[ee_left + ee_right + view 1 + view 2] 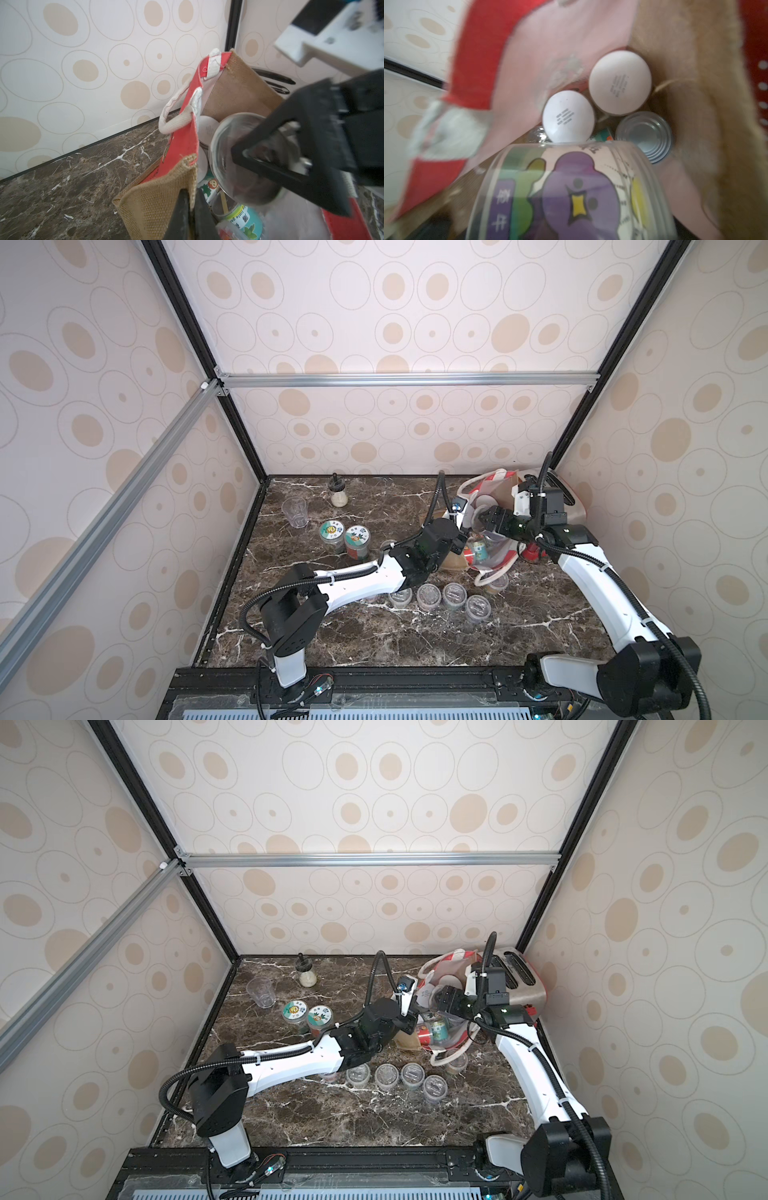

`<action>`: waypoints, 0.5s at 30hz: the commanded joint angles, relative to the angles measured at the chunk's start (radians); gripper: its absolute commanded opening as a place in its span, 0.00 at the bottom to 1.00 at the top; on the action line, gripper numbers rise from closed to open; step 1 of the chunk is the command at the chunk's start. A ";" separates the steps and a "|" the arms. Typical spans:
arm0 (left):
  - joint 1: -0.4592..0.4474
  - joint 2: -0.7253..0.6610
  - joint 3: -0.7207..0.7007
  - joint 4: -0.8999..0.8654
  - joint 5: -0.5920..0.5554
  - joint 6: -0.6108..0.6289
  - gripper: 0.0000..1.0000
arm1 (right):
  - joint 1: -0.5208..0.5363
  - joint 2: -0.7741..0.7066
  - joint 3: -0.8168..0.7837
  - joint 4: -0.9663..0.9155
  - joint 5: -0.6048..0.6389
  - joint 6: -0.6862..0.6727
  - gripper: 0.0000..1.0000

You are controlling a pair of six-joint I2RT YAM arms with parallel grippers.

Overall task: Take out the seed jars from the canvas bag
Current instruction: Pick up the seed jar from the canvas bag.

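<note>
Jaws of the right gripper [482, 519] clamp a purple-label seed jar [579, 195] at the canvas bag [234, 93] mouth, right of centre in a top view. Meanwhile the left gripper [192, 203] pinches the bag's jute rim.

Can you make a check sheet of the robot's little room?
Surface: dark marble tabletop, white veins.
Job's things: canvas bag back right, open; two flower-lid seed jars and a row of clear-lid seed jars out; white-lid jars inside.
Clutter: glass shaker, clear tumbler, toaster, tin can in the bag.
Grippers: left gripper shut on the bag's edge; right gripper shut on a purple-label seed jar.
Cables: black hoses along both arms.
Surroundings: circle-patterned walls, aluminium frame.
</note>
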 commanded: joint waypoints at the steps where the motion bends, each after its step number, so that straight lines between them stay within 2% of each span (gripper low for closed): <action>1: 0.045 0.009 0.056 -0.069 0.070 -0.100 0.12 | 0.025 -0.065 0.044 -0.001 -0.065 -0.068 0.69; 5: 0.107 0.018 0.084 -0.106 0.150 -0.156 0.21 | 0.080 -0.124 0.049 0.002 -0.088 -0.127 0.69; 11: 0.177 -0.012 0.096 -0.144 0.249 -0.215 0.56 | 0.170 -0.196 0.039 0.020 -0.088 -0.204 0.69; 15: 0.226 -0.085 0.076 -0.185 0.293 -0.258 0.72 | 0.269 -0.218 0.044 0.015 -0.046 -0.262 0.69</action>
